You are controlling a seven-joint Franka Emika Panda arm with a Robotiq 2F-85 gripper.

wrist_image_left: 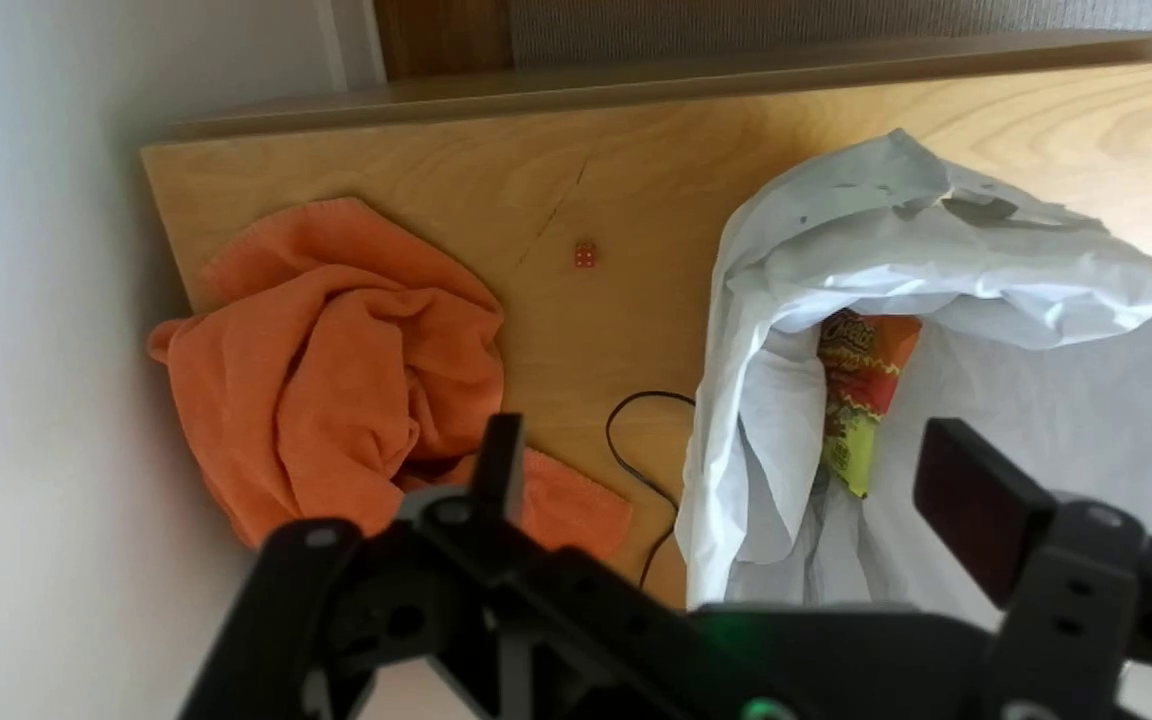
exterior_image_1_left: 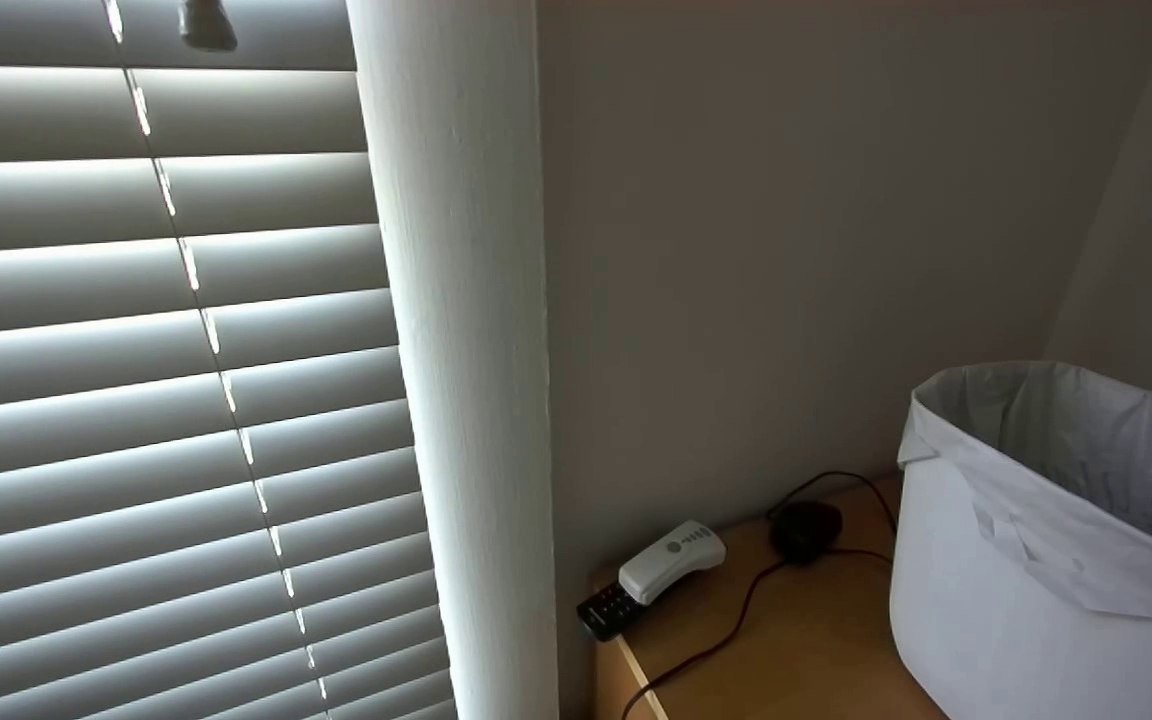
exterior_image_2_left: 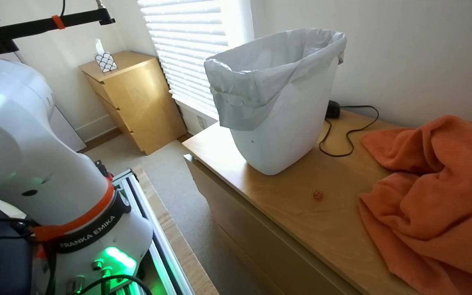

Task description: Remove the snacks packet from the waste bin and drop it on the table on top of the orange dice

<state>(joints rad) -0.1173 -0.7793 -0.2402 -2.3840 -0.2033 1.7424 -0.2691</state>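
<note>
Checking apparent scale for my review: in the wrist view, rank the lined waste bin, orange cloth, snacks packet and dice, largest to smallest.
Lined waste bin, partly out of frame
Orange cloth, partly hidden
Snacks packet
Dice

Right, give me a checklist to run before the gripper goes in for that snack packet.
1. Gripper open: ok.
2. Snack packet visible inside the waste bin: ok.
3. Packet centred between the fingers: not ok; it appears off-centre in the wrist view.
4. Liner clear of the packet: not ok; folds lie right beside it.
5. Finger height above the packet: cannot tell.
6. Die on the table uncovered: ok.
</note>
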